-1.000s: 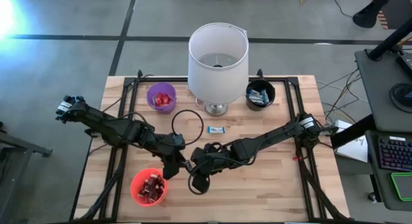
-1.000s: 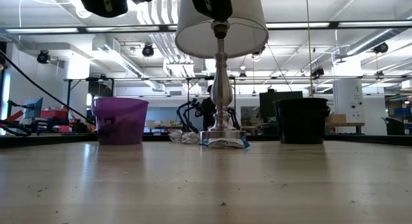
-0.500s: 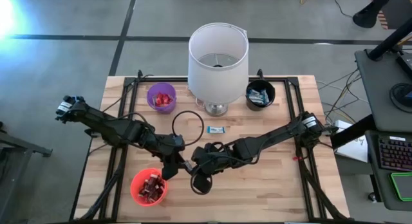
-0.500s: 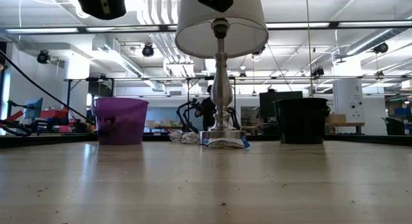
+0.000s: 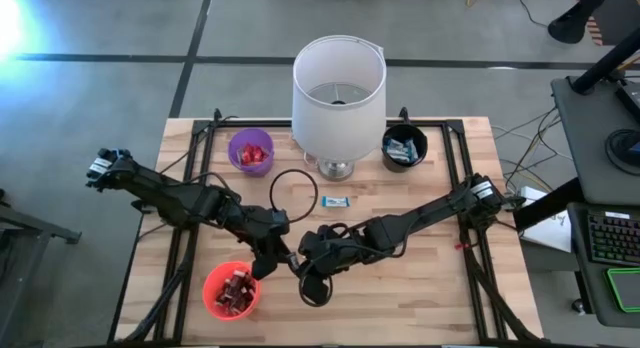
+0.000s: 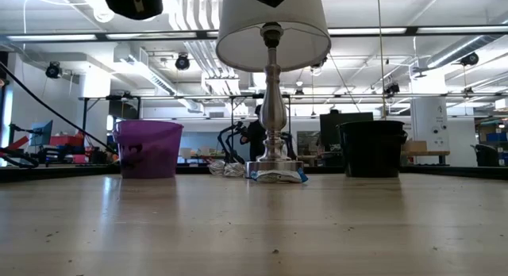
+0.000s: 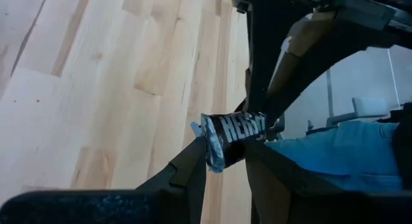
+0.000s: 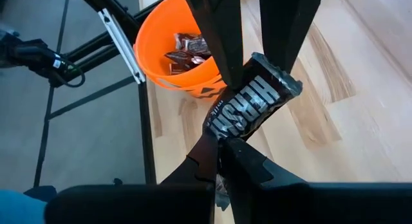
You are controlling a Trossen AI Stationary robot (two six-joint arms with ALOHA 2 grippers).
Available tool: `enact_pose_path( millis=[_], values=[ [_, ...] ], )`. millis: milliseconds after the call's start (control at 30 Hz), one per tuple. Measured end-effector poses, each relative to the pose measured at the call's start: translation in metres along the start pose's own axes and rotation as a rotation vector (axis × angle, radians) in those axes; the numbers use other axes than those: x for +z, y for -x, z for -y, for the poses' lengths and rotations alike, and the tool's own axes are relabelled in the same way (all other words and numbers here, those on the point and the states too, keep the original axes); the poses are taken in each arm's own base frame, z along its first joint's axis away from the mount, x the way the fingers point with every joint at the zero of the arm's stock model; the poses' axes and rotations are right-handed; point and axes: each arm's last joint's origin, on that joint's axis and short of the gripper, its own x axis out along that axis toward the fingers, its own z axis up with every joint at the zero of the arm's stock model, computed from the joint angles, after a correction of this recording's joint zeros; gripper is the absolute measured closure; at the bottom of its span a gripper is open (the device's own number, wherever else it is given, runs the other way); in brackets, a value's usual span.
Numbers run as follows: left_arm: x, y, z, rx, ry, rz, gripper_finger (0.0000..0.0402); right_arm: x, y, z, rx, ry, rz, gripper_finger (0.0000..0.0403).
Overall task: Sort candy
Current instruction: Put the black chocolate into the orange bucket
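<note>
A: Where is the candy sitting against the grippers?

B: Above the table's front half, the right gripper (image 8: 222, 150) is pinching one end of a dark candy bar (image 8: 248, 108) with fingers closed on it; the left gripper (image 7: 225, 153) is clasping the other end, both meeting over the table (image 5: 400, 288) beside the orange cup (image 5: 231, 290).

A: How is it looking?

B: Shiny dark wrapper, white lettering, crimped ends.

A: Room around it?

B: Bare boards are lying toward the front edge. Farther back, a blue-and-white candy (image 5: 336, 201) is lying near the lamp (image 5: 338, 88), between the purple cup (image 5: 250, 151) and black cup (image 5: 404, 146)
</note>
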Motion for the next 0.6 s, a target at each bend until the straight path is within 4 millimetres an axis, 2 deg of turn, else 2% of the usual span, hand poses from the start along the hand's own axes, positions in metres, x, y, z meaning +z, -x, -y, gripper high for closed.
enact_pose_path(
  millis=[600],
  values=[
    [0.0036,0.003,0.0018,-0.003,0.005,0.017,0.031,0.0004,0.0,0.0005,-0.005,0.0,0.003,0.0394]
  ],
)
